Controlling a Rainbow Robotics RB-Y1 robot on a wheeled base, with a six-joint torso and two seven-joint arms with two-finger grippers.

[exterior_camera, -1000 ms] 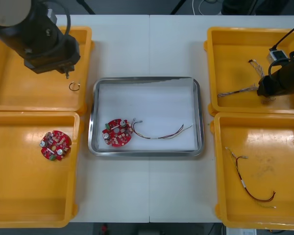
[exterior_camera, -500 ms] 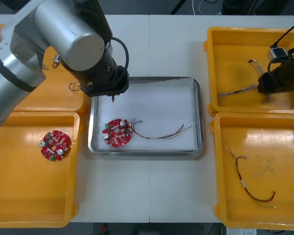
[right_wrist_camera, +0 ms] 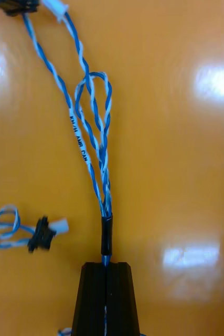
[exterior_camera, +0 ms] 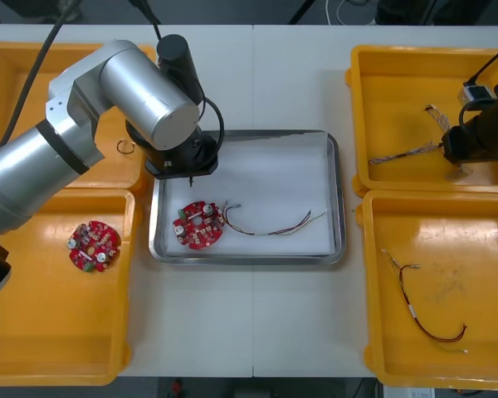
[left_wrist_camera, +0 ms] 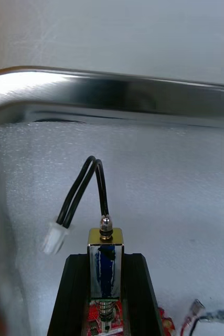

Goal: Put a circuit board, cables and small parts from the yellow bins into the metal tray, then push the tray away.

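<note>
Front: left gripper (exterior_camera: 189, 172) is over the tray's (exterior_camera: 336, 199) far-left corner, its arm covering that rim. In the tray, a board (exterior_camera: 198, 224) lies with the red-yellow cable (exterior_camera: 274, 225) just beside it. A spare board (exterior_camera: 93, 245) is in the left near bin (exterior_camera: 33, 365). Right gripper (exterior_camera: 456, 156) is in the right far bin (exterior_camera: 361, 108), at the end of the blue-white cable (exterior_camera: 402, 152).

Right wrist: fingers (right_wrist_camera: 93, 294) are together, pinching that cable, which runs off from the tips.

Left wrist: fingers (left_wrist_camera: 72, 294) are clamped on a part (left_wrist_camera: 105, 244) with a looped black lead (left_wrist_camera: 83, 189), above the white liner (left_wrist_camera: 169, 210).
</note>
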